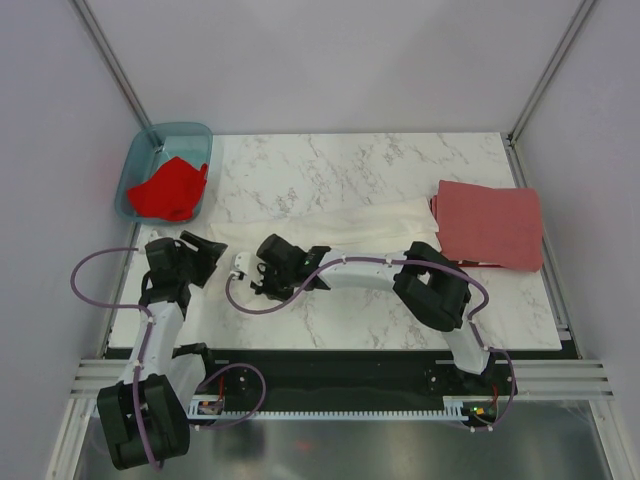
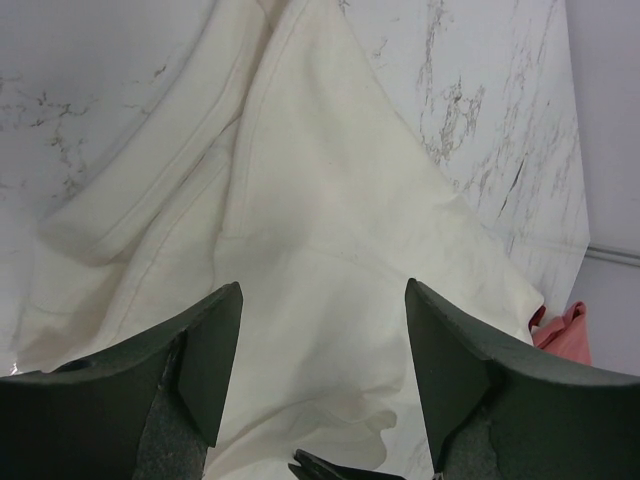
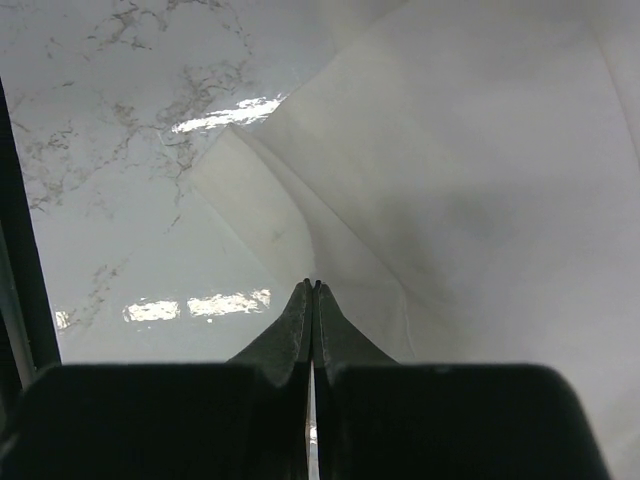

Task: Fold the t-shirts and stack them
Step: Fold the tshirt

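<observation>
Looking down from the top camera, I see the white t-shirt [image 1: 350,220] lying as a long rumpled band across the marble table [image 1: 330,165]. Its near-left end sits just ahead of the left gripper [image 1: 212,255] and beside the right gripper [image 1: 245,265], which reaches across from the right. Both sets of fingers are too small and dark here for me to judge. The folded brick-red t-shirt [image 1: 490,225] lies well off beyond the right arm's elbow. The bright red t-shirt [image 1: 168,190] is bunched in the teal tub [image 1: 135,165], well behind the left fingers.

On the left wrist camera, the left fingers [image 2: 215,350] stand wide apart above the white cloth, holding nothing. Seams and a sleeve spread ahead of them. Past the right-hand finger, a pink corner of the brick-red shirt [image 2: 565,330] peeks out, mostly cut off. A dark part [image 2: 330,465] at the bottom edge is cropped and I cannot identify it.

On the right wrist camera, the right fingers are pressed together, their tips at the edge of a white fold. The cloth spreads ahead and to their right, with bare marble to their left. I cannot tell whether any fabric is caught between them.
</observation>
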You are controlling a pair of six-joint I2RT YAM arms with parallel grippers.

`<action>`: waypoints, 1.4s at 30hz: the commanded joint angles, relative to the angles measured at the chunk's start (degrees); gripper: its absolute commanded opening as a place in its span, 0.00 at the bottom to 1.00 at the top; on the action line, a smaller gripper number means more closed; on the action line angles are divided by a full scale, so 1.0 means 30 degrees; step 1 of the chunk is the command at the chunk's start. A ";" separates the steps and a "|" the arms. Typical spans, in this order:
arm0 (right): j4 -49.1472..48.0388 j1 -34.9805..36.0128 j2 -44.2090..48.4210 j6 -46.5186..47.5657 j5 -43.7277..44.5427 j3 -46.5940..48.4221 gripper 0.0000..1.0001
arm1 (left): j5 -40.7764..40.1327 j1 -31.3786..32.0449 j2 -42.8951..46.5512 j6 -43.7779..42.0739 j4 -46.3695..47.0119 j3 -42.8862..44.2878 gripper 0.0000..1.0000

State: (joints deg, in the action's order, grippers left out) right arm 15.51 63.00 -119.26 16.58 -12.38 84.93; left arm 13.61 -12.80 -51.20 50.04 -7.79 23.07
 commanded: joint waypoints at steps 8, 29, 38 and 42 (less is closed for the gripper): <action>-0.1299 -0.1664 0.0993 -0.2272 -0.2757 0.0374 0.00 | -0.0141 -0.0129 0.0162 -0.0801 -0.0245 0.0015 0.73; -0.3646 -0.3100 0.0907 -0.5057 -0.1968 0.0197 0.00 | 0.3023 -0.0128 -0.0131 -0.3027 0.1221 -0.0424 0.72; -0.4290 -0.3393 0.0409 -0.5468 -0.1468 0.0344 0.00 | 0.3752 -0.0012 -0.1182 -0.3203 0.1600 -0.0717 0.70; -0.4407 -0.3423 0.0204 -0.5965 -0.1702 0.0432 0.00 | 0.4721 0.0251 -0.1537 -0.3526 0.2040 -0.1009 0.66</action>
State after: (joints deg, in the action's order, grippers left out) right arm 4.82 52.97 -118.08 0.36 -17.47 84.42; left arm 23.18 -12.58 -55.31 42.50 -5.02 20.86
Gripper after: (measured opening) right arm 0.010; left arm 0.673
